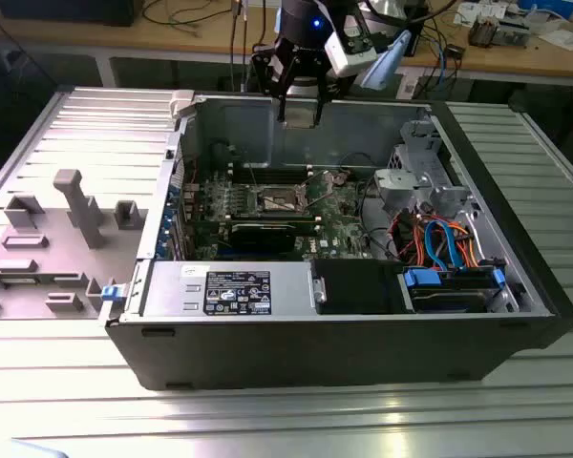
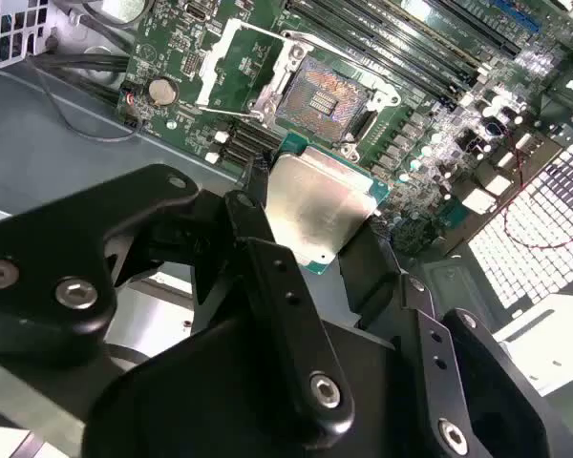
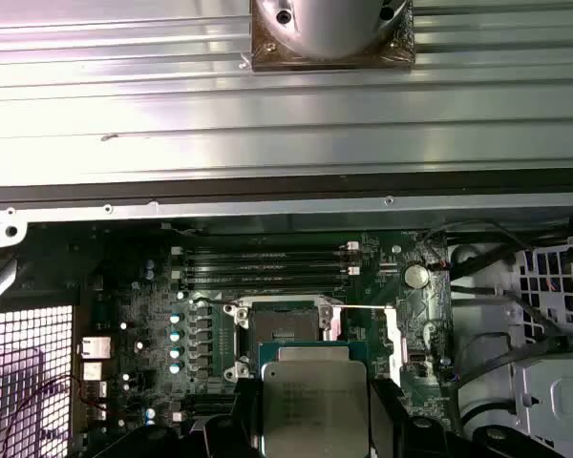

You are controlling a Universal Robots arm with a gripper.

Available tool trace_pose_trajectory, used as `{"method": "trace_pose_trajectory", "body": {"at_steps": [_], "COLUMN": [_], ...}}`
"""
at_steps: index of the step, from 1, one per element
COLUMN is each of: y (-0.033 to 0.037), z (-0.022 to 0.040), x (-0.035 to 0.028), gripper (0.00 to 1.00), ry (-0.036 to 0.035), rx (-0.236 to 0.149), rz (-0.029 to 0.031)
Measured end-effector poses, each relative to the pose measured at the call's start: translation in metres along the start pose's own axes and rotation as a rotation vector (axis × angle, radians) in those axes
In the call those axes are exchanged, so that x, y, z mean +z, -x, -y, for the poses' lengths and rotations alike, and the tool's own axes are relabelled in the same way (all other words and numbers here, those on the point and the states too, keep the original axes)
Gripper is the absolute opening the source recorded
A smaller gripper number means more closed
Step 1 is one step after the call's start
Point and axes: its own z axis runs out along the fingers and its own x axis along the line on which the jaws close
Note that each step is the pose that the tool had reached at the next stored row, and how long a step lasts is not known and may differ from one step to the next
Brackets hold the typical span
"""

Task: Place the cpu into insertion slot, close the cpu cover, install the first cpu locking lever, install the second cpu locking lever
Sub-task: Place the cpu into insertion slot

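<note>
Ribbed metal counter (image 1: 267,420) carries an open computer case (image 1: 363,353), whose far wall stands close by the gripper (image 1: 301,113). Below the gripper lies the bare insertion slot (image 2: 329,95), with the cpu cover (image 2: 231,57) swung open beside it and memory sticks (image 3: 267,267) beyond. The gripper is clamped on the cpu (image 2: 320,205) by its edges, clear above the board.
</note>
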Motion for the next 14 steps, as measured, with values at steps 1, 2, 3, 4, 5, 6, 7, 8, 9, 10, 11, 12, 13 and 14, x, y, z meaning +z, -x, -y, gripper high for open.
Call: {"method": "trace_pose_trajectory", "body": {"at_steps": [1, 2, 3, 4, 5, 6, 7, 8, 9, 10, 11, 12, 13, 14], "y": [0.0, 0.0, 0.0, 0.0, 0.0, 0.0001, 0.0001, 0.0001, 0.0001, 0.0001, 0.0002, 0.0002, 0.0002, 0.0002], "z": [0.0, 0.0, 0.0, 0.0005, 0.0011, 0.0039, 0.0048, 0.0053, 0.0055, 0.0056, 0.0056, 0.0056, 0.0057, 0.0057], "x": [0.0, 0.0, 0.0, 0.0, 0.0, -0.0001, 0.0, 0.0001, 0.0002, 0.0002, 0.0002, 0.0003, 0.0004, 0.0005], "gripper": [0.55, 0.55, 0.55, 0.55, 0.55, 0.55, 0.55, 0.55, 0.55, 0.55, 0.55, 0.55, 0.55, 0.55], "ry": [0.0001, 0.0001, 0.0001, 0.0001, 0.0001, 0.0, 0.0, 0.0, 0.0002, 0.0001, -0.0002, -0.0002, -0.0001, -0.0001], "rx": [0.0, 0.0, 0.0, 0.0, 0.0, 0.0, 0.0, 0.001, 0.006, 0.01, 0.018, 0.024, 0.033, 0.041], "rz": [0.0, 0.0, 0.0, 0.0, 0.0, -0.0001, 0.0, 0.0001, 0.0006, 0.0009, 0.0015, 0.002, 0.0028, 0.0036]}}
